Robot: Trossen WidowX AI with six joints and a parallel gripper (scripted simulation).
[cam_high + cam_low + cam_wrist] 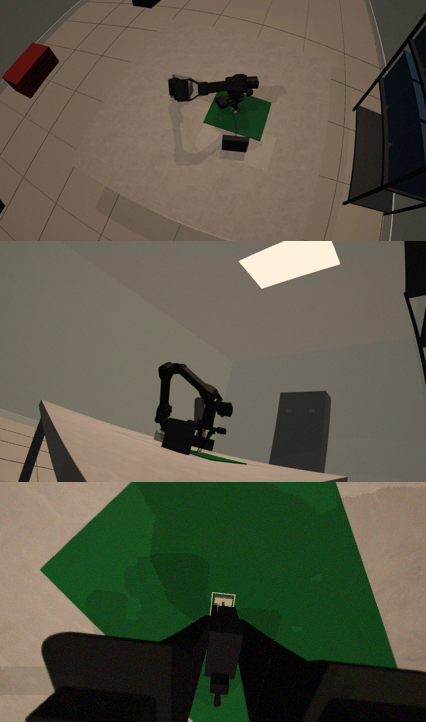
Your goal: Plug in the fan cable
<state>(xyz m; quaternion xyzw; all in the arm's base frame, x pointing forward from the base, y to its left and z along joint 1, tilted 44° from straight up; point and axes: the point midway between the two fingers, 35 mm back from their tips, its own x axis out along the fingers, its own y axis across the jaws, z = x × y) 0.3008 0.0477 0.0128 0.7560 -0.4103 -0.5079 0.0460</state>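
Plug (223,654) gripped in the claw (234,108) (200,447) (223,623), apparently over the header (234,111) (223,600).

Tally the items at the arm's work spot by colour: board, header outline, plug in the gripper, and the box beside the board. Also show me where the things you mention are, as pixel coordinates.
Green: 1, the board (253,119) (219,458) (280,547)
White: 1, the header outline (223,593)
Black: 2, the plug (223,654) and the box (235,144) (178,436)
Total: 4

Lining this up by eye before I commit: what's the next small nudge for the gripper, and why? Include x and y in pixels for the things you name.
Probably ease the gripper (234,107) (200,447) (223,623) slightly toward the header (223,596), staying above it: in the wrist view the held plug (224,654) covers only the header's near part, and a pale strip with a pin shows beyond. Plug height is hard to judge.
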